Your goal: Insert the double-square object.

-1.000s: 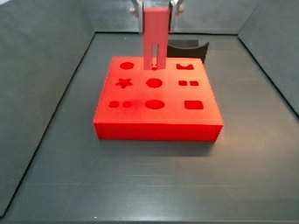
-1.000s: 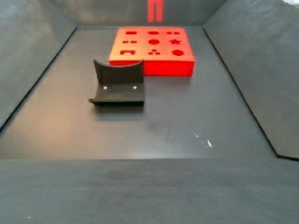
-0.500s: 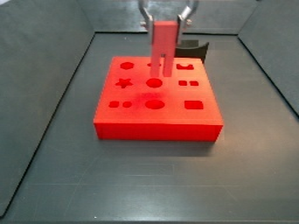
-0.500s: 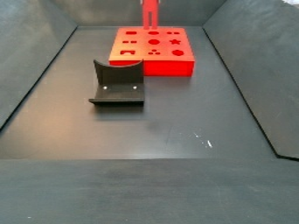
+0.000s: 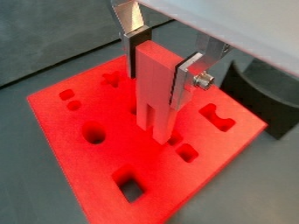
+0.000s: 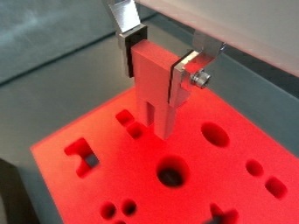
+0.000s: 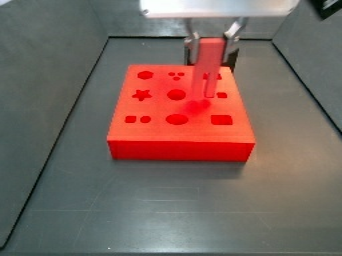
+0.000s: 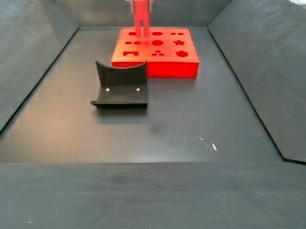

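Side view first: since a moment ago the gripper (image 7: 210, 42) has carried the double-square object (image 7: 207, 72) rightward over the red block (image 7: 181, 112), from the upper middle holes to the right-hand column. Both wrist views show the flat silver fingers (image 5: 131, 19) clamped on the upper part of the double-square object (image 5: 153, 87), which hangs upright with its lower tip close above the block's face (image 6: 176, 166). It is a slim, straight-sided pink-red bar (image 6: 156, 87), its end notched into two prongs. The dark fixture (image 8: 120, 85) stands apart on the floor
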